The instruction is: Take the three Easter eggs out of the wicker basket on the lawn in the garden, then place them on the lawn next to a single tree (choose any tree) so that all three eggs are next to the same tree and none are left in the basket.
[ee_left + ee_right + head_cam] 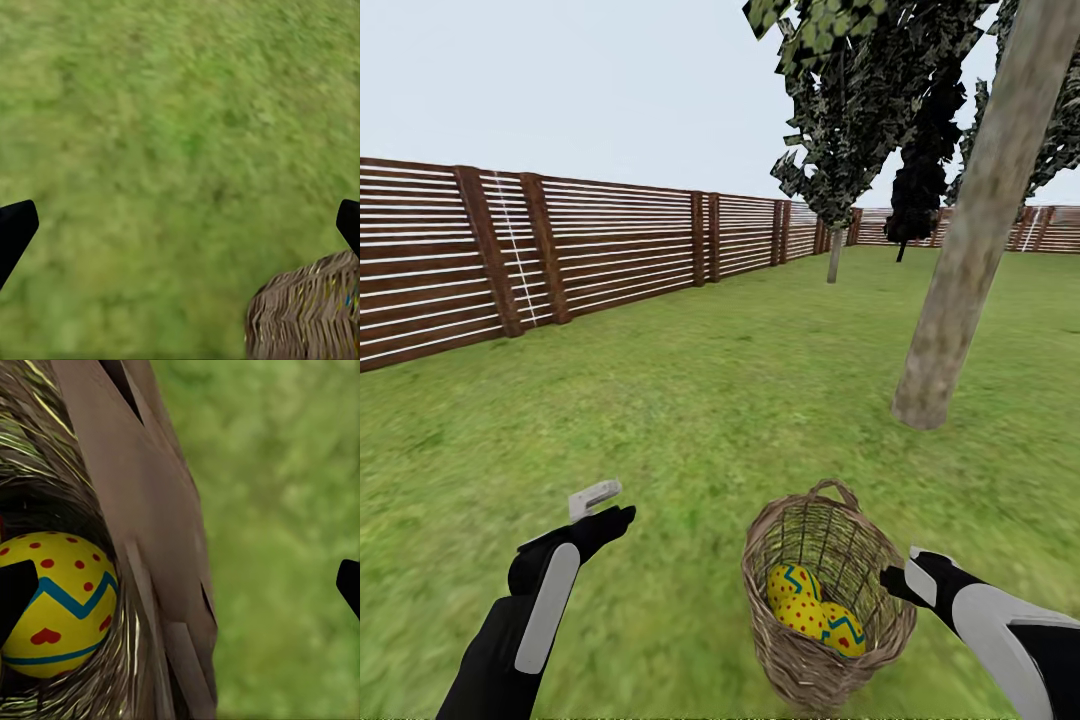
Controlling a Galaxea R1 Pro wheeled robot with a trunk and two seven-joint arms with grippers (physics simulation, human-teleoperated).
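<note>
Right now the wicker basket [825, 600] stands upright on the lawn [690, 400], just beside the right claw [900, 580] and toward the robot's centre from it. The claw's tip sits at the basket's rim; touching or just clear, can't tell. In the right wrist view the two fingertips [15, 592] show at opposite edges of the frame, so the jaws stand wide apart, empty, with the basket wall between them and one egg just past the wall, inside.

Easter eggs [815, 610]: yellow, blue zigzag, red dots, sitting low in the basket. All three are clear in the head view. None out yet.

Left claw [600, 510] hangs over bare grass, well off to the basket's left side; jaws apart, holding nothing. Left wrist view catches the basket's edge at the frame corner.

Key relation: eggs lie below the rim, inward and down from the right claw. Right arm is clearly nearer. My read: it has to clear the rim, then come down from above; straddling the wall as it does now grabs wicker, not egg.

Tree [970, 250] with the pale trunk is ahead of the right claw, some way beyond the basket.

No labels or writing anywhere.
</note>
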